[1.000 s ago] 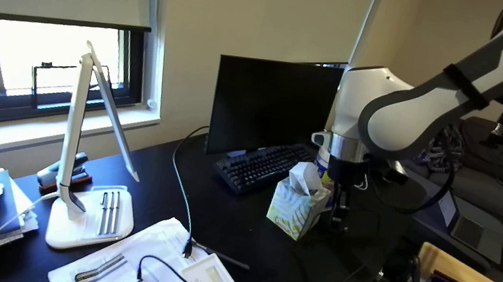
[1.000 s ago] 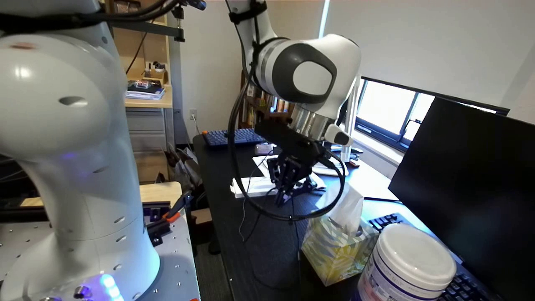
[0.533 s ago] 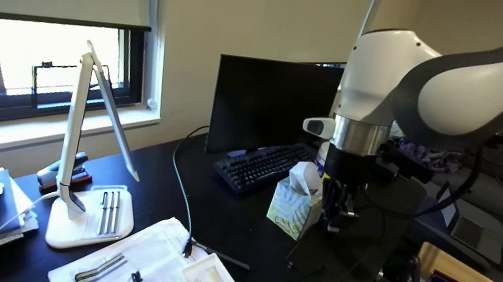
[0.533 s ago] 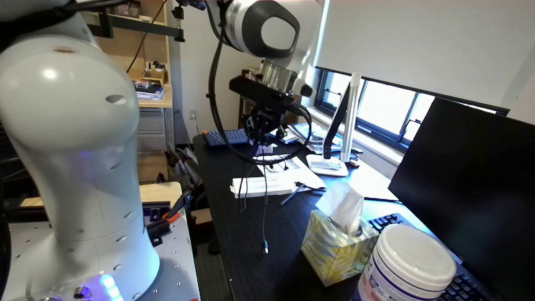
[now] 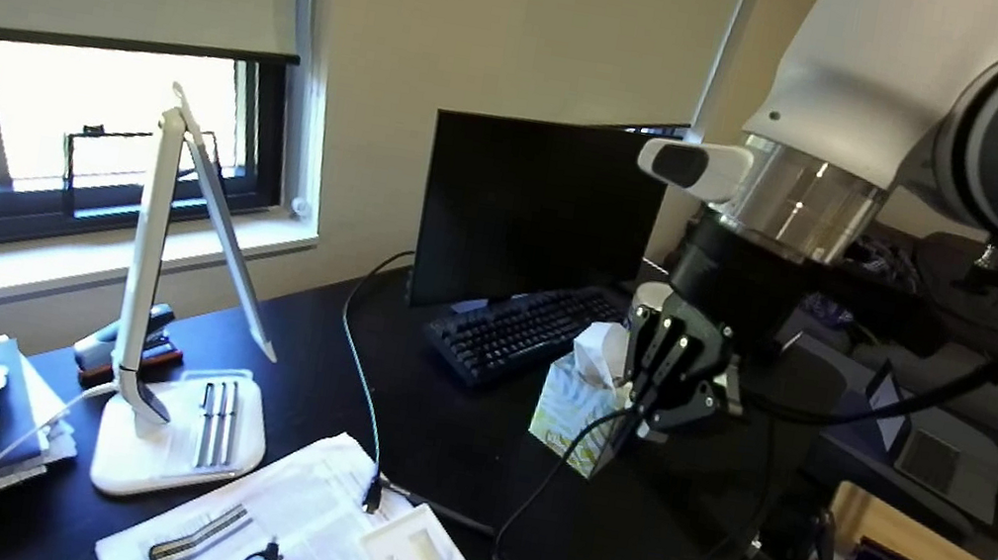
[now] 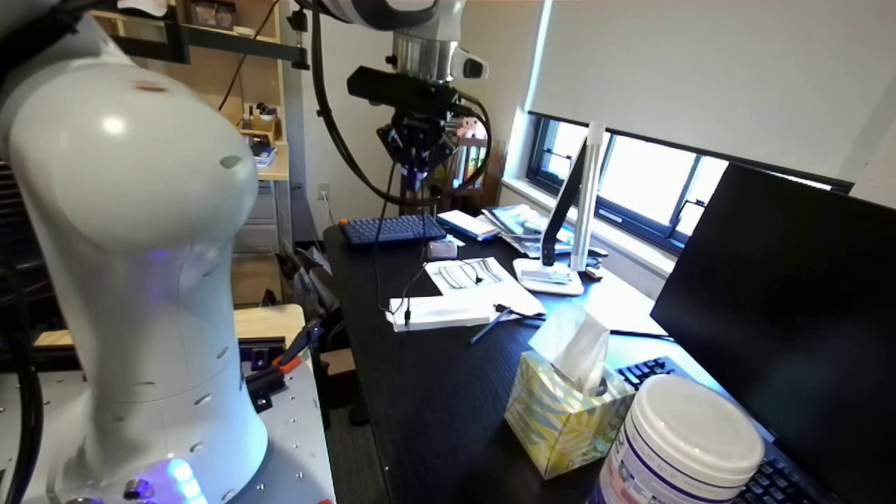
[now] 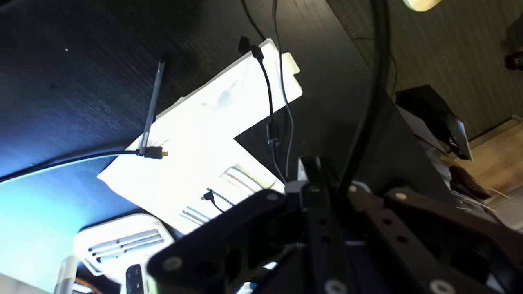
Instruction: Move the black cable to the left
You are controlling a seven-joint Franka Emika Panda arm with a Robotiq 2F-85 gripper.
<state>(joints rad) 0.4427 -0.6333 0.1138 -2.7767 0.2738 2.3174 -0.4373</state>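
Your black cord is up off the desk for a good stretch, hanging in loose bends beneath the claw in both exterior views. The claw is clenched on it. A second ago you had it low, near the tissue box; since then you've lifted it and swung it toward the blue keyboard. The dangling plug, which hung over bare desk half a second ago, now hangs at the white tray. You can't tell from here whether it touches the tray. Beyond that are the papers, with a small black plug resting on them; whether it's another end of your cord isn't clear.

If "left" means the robot's own left, that swing looks like the carrying step, and most of the job seems done. What probably remains is to lower the cord and let go. Go down gently: the loose strands could catch the tray's rim or the pen near it, and a tug might drag the papers along. Expect the cord to fall in its own curves once freed.
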